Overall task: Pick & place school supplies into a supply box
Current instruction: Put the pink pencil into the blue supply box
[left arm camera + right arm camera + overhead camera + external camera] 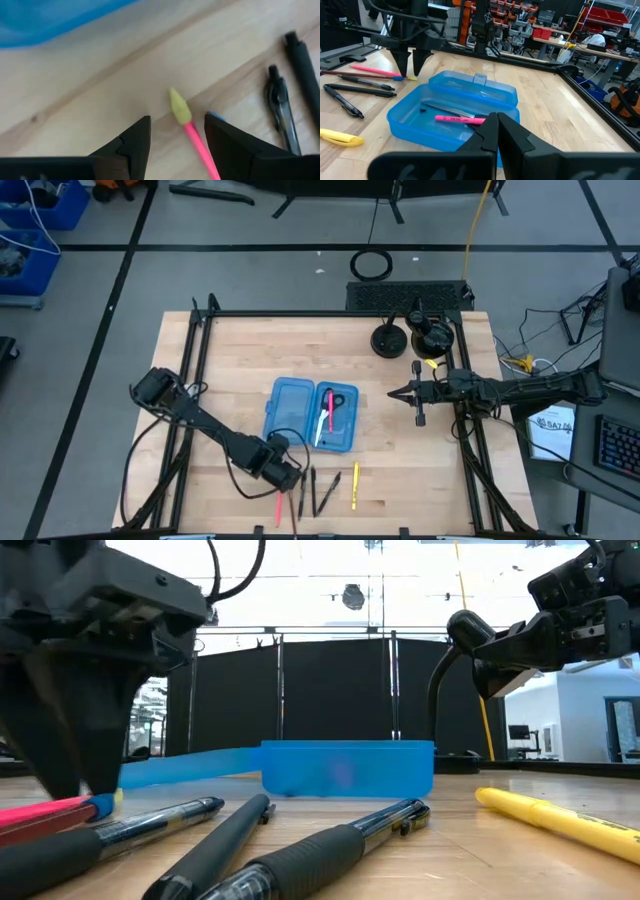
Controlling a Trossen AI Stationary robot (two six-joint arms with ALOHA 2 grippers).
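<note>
We are in a pick step: our left end effector (286,477) hovers low at the near edge of the tabletop (230,360), fingers apart astride the pink pen (197,145). Next we judge it must lower and clamp. Right of it lie the black pens (318,492) and a yellow pen (354,486). Beyond, the supply box (310,415) lies open. Farther right, our right end effector (419,417) waits, fingers together.

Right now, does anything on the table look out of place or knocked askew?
Nothing looks spilled or damaged. The supply box lies open and flat with a pink pen and scissors inside. Several pens and a yellow one lie loose on the table, and the open left gripper straddles a pink pencil.
</note>
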